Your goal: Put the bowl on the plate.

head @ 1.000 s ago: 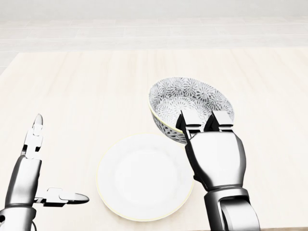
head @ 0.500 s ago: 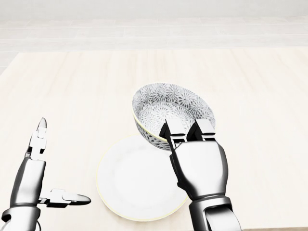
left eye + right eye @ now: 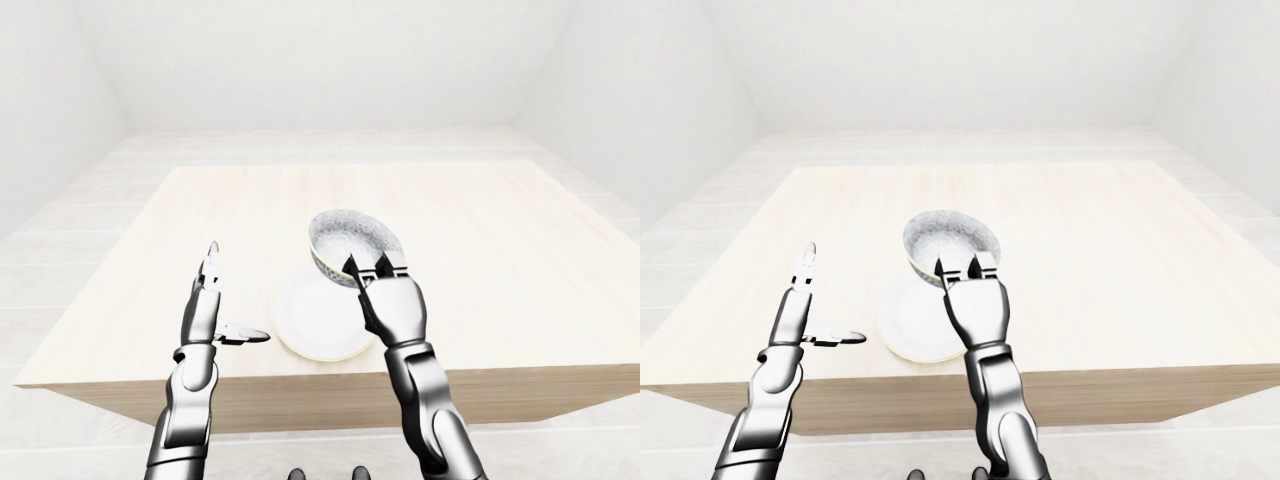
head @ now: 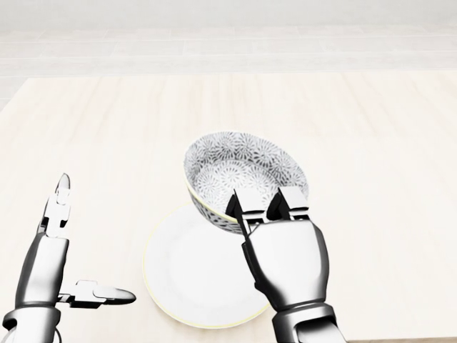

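Note:
A grey-patterned bowl (image 4: pixel 239 171) with a pale rim hangs tilted above the upper right part of the white plate (image 4: pixel 193 275), which lies flat on the wooden table (image 4: pixel 107 136). My right hand (image 4: pixel 265 207) is shut on the bowl's near rim, fingers hooked over the edge. At the lower left of the head view my left hand (image 4: pixel 86 250) stands open and holds nothing, one finger pointing up and another pointing right toward the plate.
The table's near edge (image 3: pixel 330 375) runs just below the plate in the left-eye view. Pale floor (image 3: pixel 300 145) and white walls surround the table.
My right hand has carried the bowl down and to the left, from beside the plate's upper right to over the plate. The left hand has barely moved.

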You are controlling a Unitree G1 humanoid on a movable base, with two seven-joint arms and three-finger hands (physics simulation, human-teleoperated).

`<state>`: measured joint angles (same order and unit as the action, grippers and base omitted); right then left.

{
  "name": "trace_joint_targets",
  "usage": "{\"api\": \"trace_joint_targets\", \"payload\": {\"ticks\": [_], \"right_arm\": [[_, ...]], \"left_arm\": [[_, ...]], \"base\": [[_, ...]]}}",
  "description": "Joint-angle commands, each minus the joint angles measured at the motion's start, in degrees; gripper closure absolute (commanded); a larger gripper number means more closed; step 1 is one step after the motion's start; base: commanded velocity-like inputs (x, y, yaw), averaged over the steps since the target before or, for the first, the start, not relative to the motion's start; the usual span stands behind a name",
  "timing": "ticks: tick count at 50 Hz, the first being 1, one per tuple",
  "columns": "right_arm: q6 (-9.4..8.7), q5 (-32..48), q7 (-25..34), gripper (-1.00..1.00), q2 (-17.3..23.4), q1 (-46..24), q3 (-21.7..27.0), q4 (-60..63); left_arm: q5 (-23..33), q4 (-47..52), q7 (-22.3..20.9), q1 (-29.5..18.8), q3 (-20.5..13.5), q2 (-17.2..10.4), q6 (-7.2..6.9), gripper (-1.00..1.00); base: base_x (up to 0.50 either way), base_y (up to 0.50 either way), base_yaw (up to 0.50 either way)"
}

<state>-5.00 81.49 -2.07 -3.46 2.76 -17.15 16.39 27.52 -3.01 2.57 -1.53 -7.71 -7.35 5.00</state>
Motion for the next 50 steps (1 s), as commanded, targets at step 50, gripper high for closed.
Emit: {"api": "trace_joint_targets", "payload": {"ticks": [50], "right_arm": [[0.00,-0.91,-5.62,1.00,1.14,4.38,-5.12,-3.93]], "left_arm": [[-0.31,-0.06,-0.07,-0.15,-0.21,-0.08,0.00,-1.00]], "base": [[0.00,0.00,0.00]]}}
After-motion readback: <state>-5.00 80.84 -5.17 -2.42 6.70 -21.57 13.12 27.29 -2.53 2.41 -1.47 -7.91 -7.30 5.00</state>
